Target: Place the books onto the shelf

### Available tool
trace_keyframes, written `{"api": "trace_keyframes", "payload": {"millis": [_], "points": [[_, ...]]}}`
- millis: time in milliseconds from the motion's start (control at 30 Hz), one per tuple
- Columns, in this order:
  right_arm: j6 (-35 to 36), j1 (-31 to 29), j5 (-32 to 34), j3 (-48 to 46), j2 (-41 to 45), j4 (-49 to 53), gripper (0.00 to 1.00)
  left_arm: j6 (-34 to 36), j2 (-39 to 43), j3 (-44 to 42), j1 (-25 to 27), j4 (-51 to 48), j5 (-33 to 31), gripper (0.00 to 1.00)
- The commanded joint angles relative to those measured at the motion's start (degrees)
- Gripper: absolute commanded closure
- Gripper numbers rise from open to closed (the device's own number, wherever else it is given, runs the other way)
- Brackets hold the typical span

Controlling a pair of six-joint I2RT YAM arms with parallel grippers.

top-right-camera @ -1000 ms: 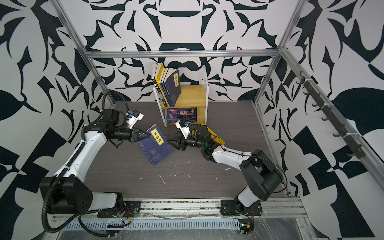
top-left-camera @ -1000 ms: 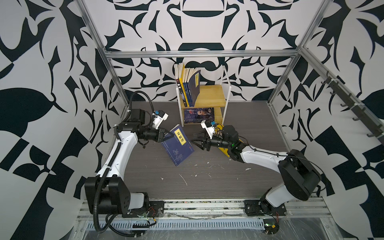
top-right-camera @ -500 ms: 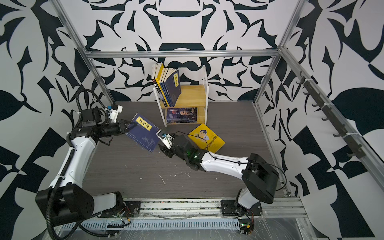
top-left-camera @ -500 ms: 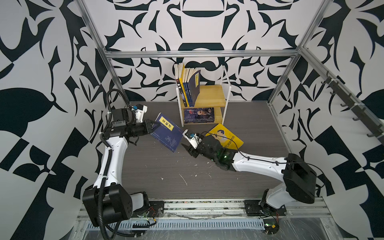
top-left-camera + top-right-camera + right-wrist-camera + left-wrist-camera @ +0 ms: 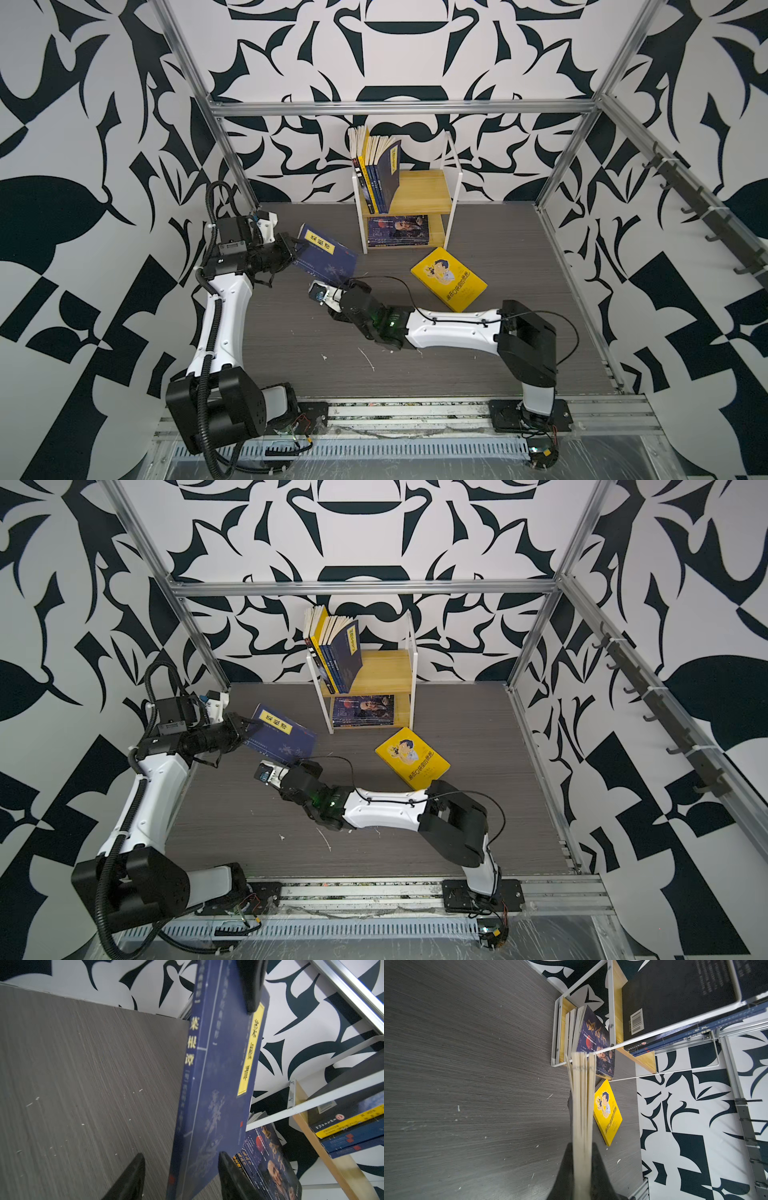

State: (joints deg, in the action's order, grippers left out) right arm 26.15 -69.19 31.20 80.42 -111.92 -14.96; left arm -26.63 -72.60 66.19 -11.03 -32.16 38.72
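thin navy paperback (image 5: 328, 259), yellow title strip (image 5: 319, 242), left of centre: left gripper (image 5: 294, 248) clamped on its edge; right gripper (image 5: 180, 1156) half-open astride its corner.

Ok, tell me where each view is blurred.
Both top views: sharp throughout, navy book crisp. Left wrist: fingers dark and blurred, yellow book sharp. Right wrist: navy book's cover soft up close, shelf and its spines clearer.

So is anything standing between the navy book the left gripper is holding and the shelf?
Nothing visible. In a top view only bare tabletop separates the navy book from the shelf. Its upper tier holds leaning books at one end; the rest is free.
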Motion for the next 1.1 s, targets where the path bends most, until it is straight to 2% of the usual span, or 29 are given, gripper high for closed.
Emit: {"api": "trace_keyframes", "payload": {"millis": [0, 100, 233, 333, 400, 467, 500, 633, 867, 1000, 1067], "points": [[1.6, 0.2, 3.6, 5.3, -1.2, 1.2, 0.42, -3.4, 0.0, 0.4, -0.3, 1.0, -0.1, 1.0], [1.5, 0.3, 4.1, 8.4, -3.8, 1.6, 0.43, -4.0, 0.1, 0.3, -0.3, 1.0, 0.1, 1.0], [1.6, 0.9, 8.2, 11.6, -6.5, 0.9, 0.44, -4.0, 0.0, 0.2, -0.3, 0.8, 0.2, 1.0], [1.1, 1.7, 10.1, 13.1, -7.4, 0.0, 0.49, -4.0, 0.0, 0.0, -0.2, 0.9, 0.4, 1.0], [0.2, 2.3, 10.2, 13.4, -7.4, -0.7, 0.67, -4.0, 0.0, -0.2, -0.2, 1.0, 0.3, 1.0], [-0.5, 2.7, 10.2, 13.1, -6.9, -1.5, 0.95, -4.0, 0.0, -0.5, -0.2, 1.2, 0.3, 1.0], [-0.5, 2.7, 10.0, 12.7, -6.4, -2.1, 1.0, -4.0, 0.0, -0.7, -0.2, 1.5, 0.3, 1.0], [-0.9, 3.0, 9.0, 9.2, -4.1, -4.8, 1.0, -3.4, 0.1, -1.2, -0.2, 2.0, -0.2, 0.79], [-2.3, 3.1, 6.7, -1.3, 2.2, -12.9, 1.0, -1.6, 0.4, -1.1, -0.9, 2.5, 0.6, 0.35], [-4.0, 3.4, 5.7, -8.5, 6.6, -17.4, 1.0, -0.9, 0.5, -0.6, -1.9, 3.4, 3.2, 0.19], [-5.7, 4.0, 5.5, -11.4, 8.8, -18.6, 1.0, 0.4, 0.3, 0.0, -2.3, 2.7, 2.5, 0.17]]}}
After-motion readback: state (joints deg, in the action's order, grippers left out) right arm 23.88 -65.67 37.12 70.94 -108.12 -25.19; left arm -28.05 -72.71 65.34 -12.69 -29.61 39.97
